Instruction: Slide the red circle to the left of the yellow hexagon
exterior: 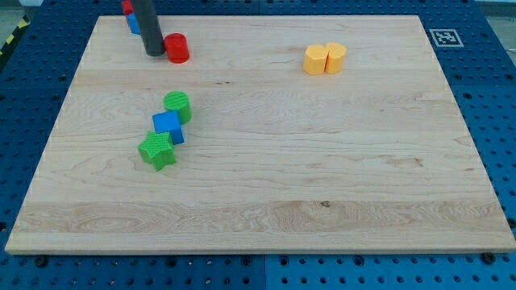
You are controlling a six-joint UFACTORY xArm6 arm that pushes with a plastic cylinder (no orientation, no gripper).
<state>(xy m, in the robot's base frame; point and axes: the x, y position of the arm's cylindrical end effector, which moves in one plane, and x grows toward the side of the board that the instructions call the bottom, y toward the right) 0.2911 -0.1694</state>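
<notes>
Where the pale wooden board (266,185) shows its long grain lines, small ridged plastic blocks are seen on it. The round red circle block (177,48) is found near the far left, and my tip (154,53), the low end of a smooth dark straight rod, is seen touching its left side. Nothing is held by the rod, since there is nothing on it to open or close. Behind the rod, a red block and a blue block (131,19) are partly hidden, so their shapes cannot be told. Far to the right, two yellow blocks are pressed together: the yellow hexagon block (316,60) and a second yellow block (336,57). Nearer and to the left, a round green block (177,106), a blue cube (168,126) and a green star-shaped block (156,151) are lined up touching. A black and white square tag (444,37) is stuck at the far right corner. No words can be read. A blue metal table with holes (496,97) lies under the board.
</notes>
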